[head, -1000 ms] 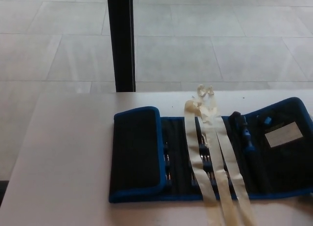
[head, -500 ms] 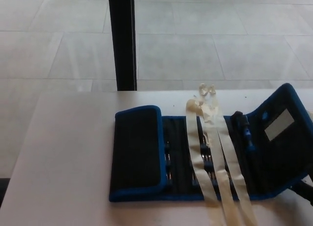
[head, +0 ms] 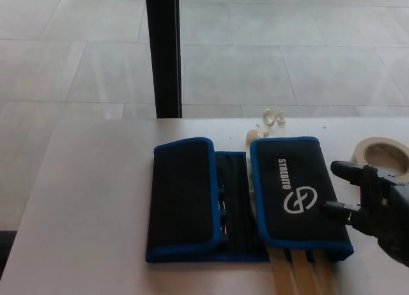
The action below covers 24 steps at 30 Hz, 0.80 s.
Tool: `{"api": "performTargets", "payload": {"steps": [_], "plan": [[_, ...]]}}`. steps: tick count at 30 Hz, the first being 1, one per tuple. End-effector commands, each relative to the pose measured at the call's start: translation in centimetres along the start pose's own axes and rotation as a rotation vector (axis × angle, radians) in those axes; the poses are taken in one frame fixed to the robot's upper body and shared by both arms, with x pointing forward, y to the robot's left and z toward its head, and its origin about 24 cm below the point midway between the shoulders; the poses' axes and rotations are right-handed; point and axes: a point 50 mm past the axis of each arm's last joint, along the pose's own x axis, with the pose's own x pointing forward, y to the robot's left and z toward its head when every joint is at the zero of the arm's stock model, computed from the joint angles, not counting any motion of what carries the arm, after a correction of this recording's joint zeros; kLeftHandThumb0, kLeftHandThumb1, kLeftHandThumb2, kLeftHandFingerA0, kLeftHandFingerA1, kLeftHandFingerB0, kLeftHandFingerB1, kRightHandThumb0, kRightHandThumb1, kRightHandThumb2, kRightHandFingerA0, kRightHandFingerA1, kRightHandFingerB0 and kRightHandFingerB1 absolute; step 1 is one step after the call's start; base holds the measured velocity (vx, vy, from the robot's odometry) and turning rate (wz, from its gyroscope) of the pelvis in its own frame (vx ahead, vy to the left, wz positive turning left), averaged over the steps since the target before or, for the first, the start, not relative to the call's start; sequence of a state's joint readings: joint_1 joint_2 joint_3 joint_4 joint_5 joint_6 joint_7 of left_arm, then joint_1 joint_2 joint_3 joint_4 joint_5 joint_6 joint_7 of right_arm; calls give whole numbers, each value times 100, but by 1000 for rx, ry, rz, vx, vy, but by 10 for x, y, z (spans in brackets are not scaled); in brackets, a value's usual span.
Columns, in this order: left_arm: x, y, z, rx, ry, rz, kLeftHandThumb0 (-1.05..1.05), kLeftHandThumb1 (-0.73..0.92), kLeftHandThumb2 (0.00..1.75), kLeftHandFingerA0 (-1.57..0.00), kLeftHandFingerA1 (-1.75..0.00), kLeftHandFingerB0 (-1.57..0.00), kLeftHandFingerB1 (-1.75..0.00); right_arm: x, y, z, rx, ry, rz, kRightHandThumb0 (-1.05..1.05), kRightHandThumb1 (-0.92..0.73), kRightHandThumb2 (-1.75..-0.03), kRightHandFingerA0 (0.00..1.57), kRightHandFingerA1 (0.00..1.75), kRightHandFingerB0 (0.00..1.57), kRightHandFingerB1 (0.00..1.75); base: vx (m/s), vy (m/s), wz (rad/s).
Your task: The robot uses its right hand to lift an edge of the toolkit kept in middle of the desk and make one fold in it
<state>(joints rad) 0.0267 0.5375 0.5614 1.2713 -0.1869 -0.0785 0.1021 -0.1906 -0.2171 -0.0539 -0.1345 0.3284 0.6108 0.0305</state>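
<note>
The black toolkit (head: 185, 202) with blue trim lies in the middle of the pale desk (head: 83, 212). Its left flap is folded in. Its right flap (head: 297, 193), printed with a white logo, lies folded over the middle, so only a narrow strip of tool slots (head: 233, 199) shows. My right hand (head: 374, 202) is just right of that flap. It is open, fingers spread, with one fingertip (head: 333, 207) above the flap's right edge. Cream straps (head: 297, 272) stick out from under the flap at the front. My left hand does not show.
A roll of cream tape (head: 385, 158) lies on the desk behind my right hand. A black post (head: 166, 52) stands beyond the desk's far edge, over a tiled floor. Crumpled strap ends (head: 273, 119) lie near the far edge.
The right flap, raised half a second ago, has swung left and now lies flat over the tools and straps. My right hand has come into view beside it. The view has shifted slightly.
</note>
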Motion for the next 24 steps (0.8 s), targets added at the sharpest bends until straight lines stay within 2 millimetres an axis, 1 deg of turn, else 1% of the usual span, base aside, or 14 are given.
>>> {"api": "performTargets", "payload": {"steps": [1, 3, 4, 9, 14, 15, 17, 18, 19, 20, 21, 22, 23, 24], "plan": [[1, 7, 7, 14, -19, 15, -60, 78, 63, -75, -67, -64, -60, -17, 10, -12, -1152, -335, 109, -75, -87, -65, 44, 53, 36, 40, 0, 0, 0], [1, 7, 7, 13, -22, 15, -62, 77, 63, -76, -70, -63, -60, -17, 9, -23, -1411, -386, 97, -78, -87, -66, 51, 48, 43, 43, 0, 0, 0], [2, 6, 8, 11, -20, 8, -61, 77, 63, -74, -70, -60, -59, -15, 6, -32, -1522, -371, 113, -77, -88, -66, 50, 51, 41, 44, 0, 0, 0], [2, 5, 11, 44, -37, 6, -62, 77, 63, -76, -68, -62, -57, -8, -3, -48, -1622, -316, 106, -79, -90, -67, 52, 56, 41, 45, 0, 0, 0], [2, 5, 12, 38, -37, 6, -61, 77, 63, -75, -65, -57, -56, 1, -9, -53, -1661, -247, 91, -78, -92, -67, 43, 55, 40, 45, 0, 0, 0], [2, 6, 13, 38, -40, 1, -61, 77, 63, -74, -66, -56, -56, 3, -8, -52, -1647, -247, 87, -78, -73, -111, 41, 63, 33, 55, 0, 0, 0], [2, 5, 13, 38, -40, 2, -61, 77, 63, -74, -66, -56, -56, 3, -8, -52, -1643, -249, 89, -78, -73, -111, 41, 63, 33, 55, 0, 0, 0], [2, 5, 13, 27, -35, 4, -61, 77, 63, -74, -66, -60, -58, 3, -6, -49, -1625, -249, 91, -79, -92, -69, 49, 60, 39, 45, 0, 0, 0], [2, 6, 12, 34, -33, 1, -60, 77, 63, -73, -64, -60, -57, 3, -5, -49, -1586, -240, 98, -78, -92, -67, 47, 57, 40, 44, 0, 0, 0], [2, 7, 11, 32, -32, -1, -61, 77, 63, -73, -65, -59, -57, 3, -5, -48, -1570, -245, 111, -77, -92, -68, 48, 59, 39, 45, 0, 0, 0], [2, 8, 10, 59, -34, 10, -62, 77, 63, -76, -65, -63, -58, 2, -2, -43, -1510, -260, 123, -75, -69, -106, 46, 64, 37, 56, 0, 0, 0], [2, 8, 10, 58, -34, 10, -62, 77, 63, -76, -65, -63, -58, 2, -2, -43, -1511, -261, 124, -75, -69, -106, 46, 64, 37, 56, 0, 0, 0], [2, 9, 9, 48, -28, 14, -61, 77, 63, -76, -66, -63, -59, 1, 0, -34, -1450, -262, 150, -77, -90, -69, 43, 55, 37, 43, 0, 0, 0], [2, 9, 9, 46, -31, 11, -62, 77, 63, -74, -66, -59, -57, 0, 1, -29, -1386, -267, 152, -74, -87, -66, 43, 54, 38, 43, 0, 0, 0]]}}
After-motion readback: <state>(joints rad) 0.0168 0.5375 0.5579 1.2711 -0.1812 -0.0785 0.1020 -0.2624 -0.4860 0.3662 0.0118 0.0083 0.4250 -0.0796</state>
